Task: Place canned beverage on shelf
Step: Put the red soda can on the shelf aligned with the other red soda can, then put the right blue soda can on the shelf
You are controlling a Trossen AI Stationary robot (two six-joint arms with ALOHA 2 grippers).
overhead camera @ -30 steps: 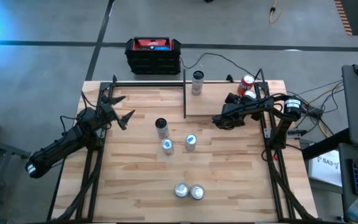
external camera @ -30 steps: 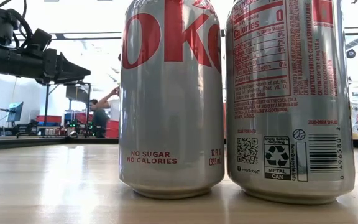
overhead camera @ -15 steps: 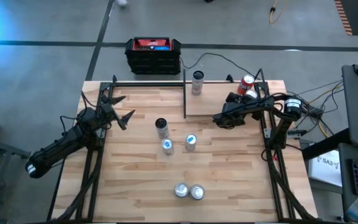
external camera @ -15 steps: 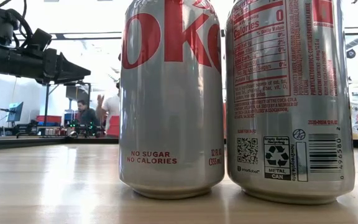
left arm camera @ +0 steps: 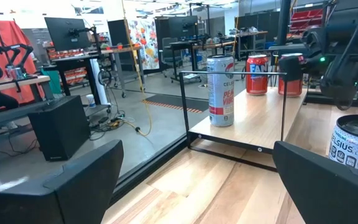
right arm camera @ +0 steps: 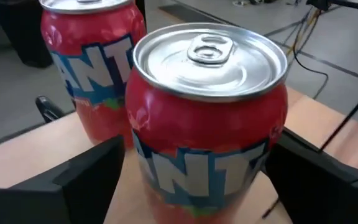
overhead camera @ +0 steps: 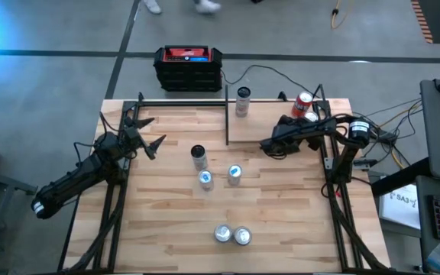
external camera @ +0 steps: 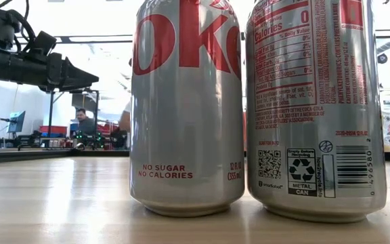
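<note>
We see the right gripper (right arm camera: pixel 191 180) over the shelf (overhead camera: pixel 258 130) near its right edge, fingers apart on either side of a red can (right arm camera: pixel 207 118) that stands on the board, a second red can (right arm camera: pixel 92 68) just beside it. The left gripper (overhead camera: pixel 145 131) hangs spread wide near the bench's left edge.

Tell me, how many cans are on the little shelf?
3. One tall slim can stands at the shelf's back left corner. Two red cans stand together at the right end, the nearer one between the right gripper's fingers. None seem hidden.
</note>
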